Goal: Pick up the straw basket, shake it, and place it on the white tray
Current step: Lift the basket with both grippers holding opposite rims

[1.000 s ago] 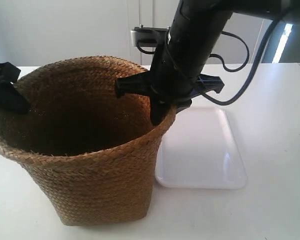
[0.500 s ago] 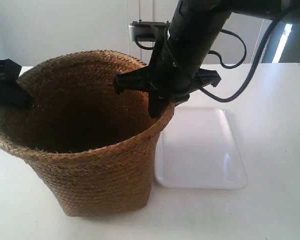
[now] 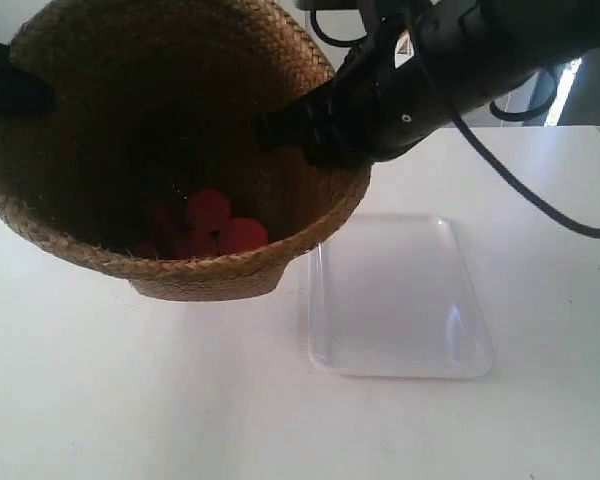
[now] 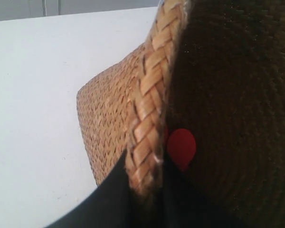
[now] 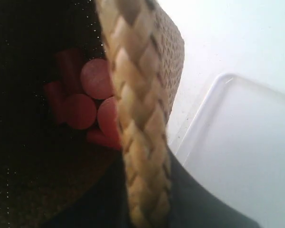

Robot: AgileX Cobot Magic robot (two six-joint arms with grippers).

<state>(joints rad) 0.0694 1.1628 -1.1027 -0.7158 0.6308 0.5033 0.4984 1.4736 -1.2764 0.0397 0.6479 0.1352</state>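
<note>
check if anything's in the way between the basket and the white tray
Nothing visible does. The white tray lies bare, and the stretch of table between it and the raised straw basket shows nothing on it.

A smooth, plain white tabletop point(image 3: 120, 400) spreads across the whole exterior view. Directly on it lies a flat glossy white rectangular plastic tray point(image 3: 400, 300) with rounded corners and a low raised rim. It sits at about 4 o'clock from the view's centre, its long sides running toward 12 o'clock. Light glints on its surface.
</note>
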